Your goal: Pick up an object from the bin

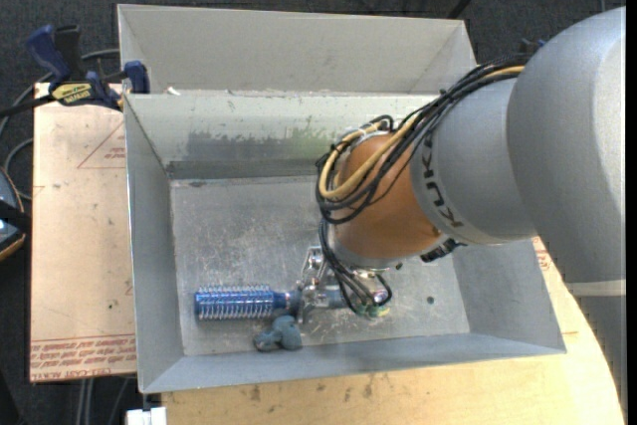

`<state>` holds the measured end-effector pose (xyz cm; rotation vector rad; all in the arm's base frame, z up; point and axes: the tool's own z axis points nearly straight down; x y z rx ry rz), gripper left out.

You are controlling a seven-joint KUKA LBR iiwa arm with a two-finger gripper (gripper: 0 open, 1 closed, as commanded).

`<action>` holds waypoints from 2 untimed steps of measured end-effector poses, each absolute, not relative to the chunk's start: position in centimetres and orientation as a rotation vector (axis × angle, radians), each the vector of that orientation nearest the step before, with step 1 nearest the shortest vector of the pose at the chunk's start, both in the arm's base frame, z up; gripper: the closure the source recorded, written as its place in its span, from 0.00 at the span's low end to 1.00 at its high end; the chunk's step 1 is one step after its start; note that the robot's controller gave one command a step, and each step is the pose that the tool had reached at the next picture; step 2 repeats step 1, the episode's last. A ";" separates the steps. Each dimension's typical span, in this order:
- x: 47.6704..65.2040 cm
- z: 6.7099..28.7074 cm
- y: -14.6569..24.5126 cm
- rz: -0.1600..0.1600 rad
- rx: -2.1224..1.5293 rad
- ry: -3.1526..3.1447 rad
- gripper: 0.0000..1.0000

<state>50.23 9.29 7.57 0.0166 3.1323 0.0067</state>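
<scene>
A blue brush [234, 302] with a ribbed, bristled head lies flat near the bin's front wall, left of centre, its handle end pointing right. A small grey-blue lump [279, 336] rests just in front of that handle end, against the front wall. My gripper [317, 287] is low over the bin floor, right at the handle end of the brush. From this view I cannot tell whether it touches the brush. The orange wrist cover and cables hide most of the gripper.
The arm reaches in from the right and covers the bin's right half. Bare scuffed floor lies left of and behind the brush. The bin's sloped walls rise close on the front and left sides.
</scene>
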 end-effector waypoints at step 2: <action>51.0 21.5 10.7 0.002 -0.291 3.121 1.00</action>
